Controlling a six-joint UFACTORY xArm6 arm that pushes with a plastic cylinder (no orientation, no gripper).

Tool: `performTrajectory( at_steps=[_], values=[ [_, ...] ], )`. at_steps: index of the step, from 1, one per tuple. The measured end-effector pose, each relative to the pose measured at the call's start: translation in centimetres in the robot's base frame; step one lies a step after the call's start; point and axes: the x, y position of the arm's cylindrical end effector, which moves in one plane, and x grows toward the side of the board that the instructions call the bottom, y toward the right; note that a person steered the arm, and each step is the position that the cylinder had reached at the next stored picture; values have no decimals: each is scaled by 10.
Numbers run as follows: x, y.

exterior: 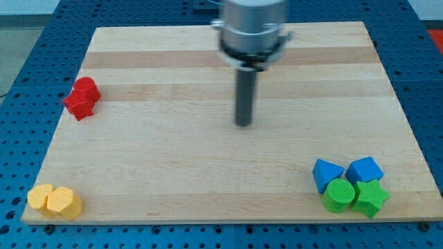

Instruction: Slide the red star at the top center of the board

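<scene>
Two red blocks (82, 98) sit touching each other near the board's left edge, above mid-height; I cannot make out which one is the star. My tip (243, 124) is near the board's centre, far to the right of the red blocks and touching no block. The rod hangs from a grey cylinder (253, 28) at the view's top.
Two yellow blocks (55, 201) lie at the bottom left corner. At the bottom right sit a blue triangle-like block (325, 173), a blue block (365, 169), a green cylinder (339, 195) and a green star (371, 198). The wooden board (173, 159) lies on a blue perforated table.
</scene>
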Motion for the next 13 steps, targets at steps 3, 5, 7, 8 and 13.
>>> performTrajectory(
  at_steps=[3,5,7,8,13],
  values=[
    [36,-279],
    [24,-290],
    [-38,-248],
    [-52,-185],
    [-69,-217]
  ],
)
